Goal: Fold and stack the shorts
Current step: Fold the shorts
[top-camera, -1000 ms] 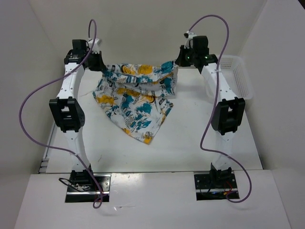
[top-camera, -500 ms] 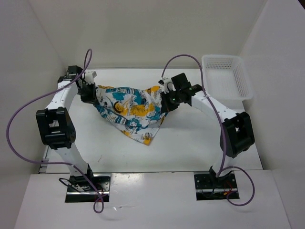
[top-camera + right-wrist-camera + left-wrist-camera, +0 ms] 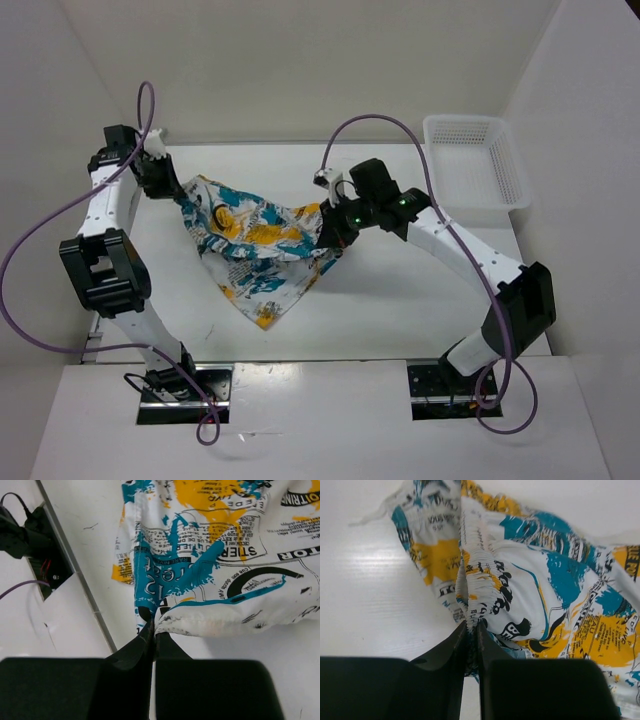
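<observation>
The shorts (image 3: 255,235), white with a teal, yellow and black print, hang stretched between my two grippers, and their lower corner droops toward the table's near side. My left gripper (image 3: 174,193) is at the back left, shut on the gathered waistband (image 3: 480,580); in the left wrist view the fabric is pinched between its dark fingers (image 3: 451,655). My right gripper (image 3: 330,232) is near the table's middle, shut on a white hem edge of the shorts (image 3: 225,540). The rest of the cloth spreads away from it.
A white mesh basket (image 3: 478,160) stands at the back right corner. White walls close in the table (image 3: 400,300) on three sides. Purple cables loop above both arms. In the right wrist view, the table's near edge and an arm's base plate (image 3: 45,555) show at the left.
Both arms have swung down and to the left, carrying the shorts with them. The shorts were high near the back wall; they now hang lower and further left, with the right arm stretched toward the middle.
</observation>
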Available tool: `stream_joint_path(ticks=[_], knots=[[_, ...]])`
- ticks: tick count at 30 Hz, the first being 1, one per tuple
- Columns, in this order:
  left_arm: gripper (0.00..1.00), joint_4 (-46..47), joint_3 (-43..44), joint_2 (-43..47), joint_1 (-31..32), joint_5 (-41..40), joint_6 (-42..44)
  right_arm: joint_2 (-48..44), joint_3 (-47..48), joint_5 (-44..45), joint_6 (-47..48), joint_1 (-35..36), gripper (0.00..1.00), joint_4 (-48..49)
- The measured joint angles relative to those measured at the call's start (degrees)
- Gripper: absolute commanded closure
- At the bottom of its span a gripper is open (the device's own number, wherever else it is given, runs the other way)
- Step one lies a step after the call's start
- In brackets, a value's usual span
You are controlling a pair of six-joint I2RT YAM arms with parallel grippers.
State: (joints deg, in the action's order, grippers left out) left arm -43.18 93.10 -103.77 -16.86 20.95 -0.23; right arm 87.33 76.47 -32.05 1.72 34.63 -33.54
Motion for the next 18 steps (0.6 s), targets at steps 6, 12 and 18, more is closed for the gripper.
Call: stream_joint_path(ticks=[6, 12, 18], knots=[[0.77, 4.74, 2.01, -0.50, -1.57, 0.52, 0.00, -1.31, -1.81, 0.11, 1.16, 8.24, 0.81, 2.69], [0.68, 9.29, -0.07, -4.90, -2.29, -5.42, 0.04, -1.38, -6.51, 1.95, 2.73, 18.45, 0.28, 4.63], [0.47, 10.34, -1.99, -7.85, -2.29, -8.90, 0.02, -1.44, -7.32, 10.19, 3.76, 17.97, 0.11, 5.92]])
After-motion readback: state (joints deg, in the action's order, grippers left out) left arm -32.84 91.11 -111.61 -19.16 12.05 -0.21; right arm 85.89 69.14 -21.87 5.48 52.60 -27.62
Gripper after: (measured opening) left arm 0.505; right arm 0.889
